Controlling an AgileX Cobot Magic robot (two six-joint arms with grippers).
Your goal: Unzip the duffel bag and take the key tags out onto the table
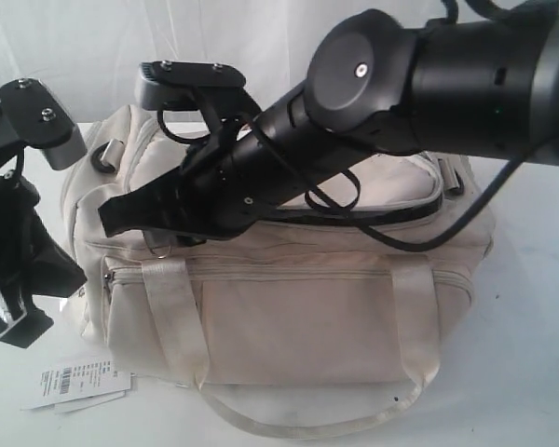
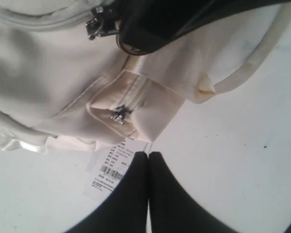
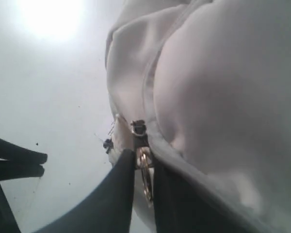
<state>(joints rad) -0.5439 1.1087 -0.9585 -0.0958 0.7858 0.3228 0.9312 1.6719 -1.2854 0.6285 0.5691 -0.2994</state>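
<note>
Cream duffel bag (image 1: 298, 317) on white table (image 1: 540, 372), right gripper (image 3: 143, 165) pinching zipper pull (image 3: 144, 154)

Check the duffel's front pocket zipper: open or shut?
Shut: front pocket zipper runs closed across the duffel bag, no gap showing.

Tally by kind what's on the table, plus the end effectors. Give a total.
Duffel bag: 1
Zipper pulls: 2 (top zipper pull, pocket zipper pull)
Barcode paper label: 1
End effectors: 2 (left end effector, right end effector)
Key tags: 0 in view
Total: 6
</note>
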